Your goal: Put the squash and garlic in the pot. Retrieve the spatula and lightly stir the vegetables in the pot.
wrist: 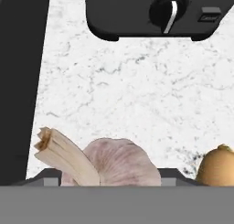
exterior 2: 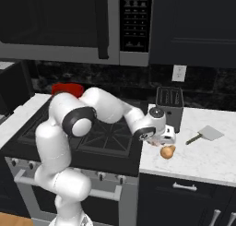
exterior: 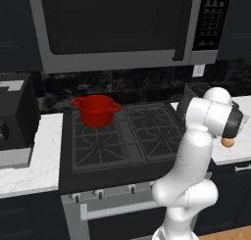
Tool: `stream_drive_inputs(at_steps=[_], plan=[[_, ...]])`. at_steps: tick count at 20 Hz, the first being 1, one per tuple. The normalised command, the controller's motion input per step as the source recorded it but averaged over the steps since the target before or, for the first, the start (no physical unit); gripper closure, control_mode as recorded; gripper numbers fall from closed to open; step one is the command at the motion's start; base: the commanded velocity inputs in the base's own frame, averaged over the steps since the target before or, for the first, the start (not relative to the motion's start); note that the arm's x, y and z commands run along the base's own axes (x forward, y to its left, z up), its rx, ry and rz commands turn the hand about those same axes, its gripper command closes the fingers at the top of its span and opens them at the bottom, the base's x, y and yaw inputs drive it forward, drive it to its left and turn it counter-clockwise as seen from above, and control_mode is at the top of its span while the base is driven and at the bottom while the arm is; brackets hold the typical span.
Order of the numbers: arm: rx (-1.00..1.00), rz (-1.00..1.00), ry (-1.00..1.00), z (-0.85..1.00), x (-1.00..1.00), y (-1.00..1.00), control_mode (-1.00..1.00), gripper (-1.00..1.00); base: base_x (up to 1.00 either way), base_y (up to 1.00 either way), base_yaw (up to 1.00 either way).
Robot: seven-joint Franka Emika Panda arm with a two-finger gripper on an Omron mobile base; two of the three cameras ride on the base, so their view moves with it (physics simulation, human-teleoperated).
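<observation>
The pale pink garlic (wrist: 114, 161) with its dry stem lies on the white counter between the fingertips (wrist: 50, 174) of my gripper (wrist: 112, 175). Both tips press against its sides with no gap showing. The tan squash (wrist: 218, 166) rests just to its right, apart from the fingers. From the right base view my gripper (exterior 2: 159, 139) reaches down onto the counter by the stove, and the squash (exterior 2: 168, 151) sits right beside it. The red pot (exterior: 96, 109) stands on the stove's back left burner. The spatula (exterior 2: 206, 134) lies on the counter further right.
A dark toaster (exterior 2: 169, 103) stands on the counter just behind my gripper. The black stove (exterior: 122, 136) borders the counter on the left. A microwave (exterior: 117, 23) hangs above the stove. Bare marble counter (exterior 2: 203, 158) stretches right of the squash.
</observation>
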Motion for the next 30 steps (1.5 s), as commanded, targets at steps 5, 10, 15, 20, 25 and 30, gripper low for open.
stream_drive_inputs(at_steps=[5,10,15,20,25,30], plan=[[0.01,0.08,-0.15,0.99,-0.40,0.74,-1.00,1.00,0.00,0.00,0.00],[0.00,0.07,-0.08,1.00,-0.16,1.00,-1.00,1.00,0.00,0.00,0.00],[0.00,0.07,-0.04,0.96,0.00,1.00,-1.00,1.00,0.00,0.00,0.00],[0.00,0.03,-0.05,0.68,0.04,1.00,-1.00,1.00,0.00,0.00,0.00],[0.00,0.00,-0.08,0.47,0.15,1.00,-1.00,1.00,0.00,0.00,0.00],[0.00,0.00,-0.07,0.35,0.12,1.00,-1.00,1.00,0.00,0.00,0.00]])
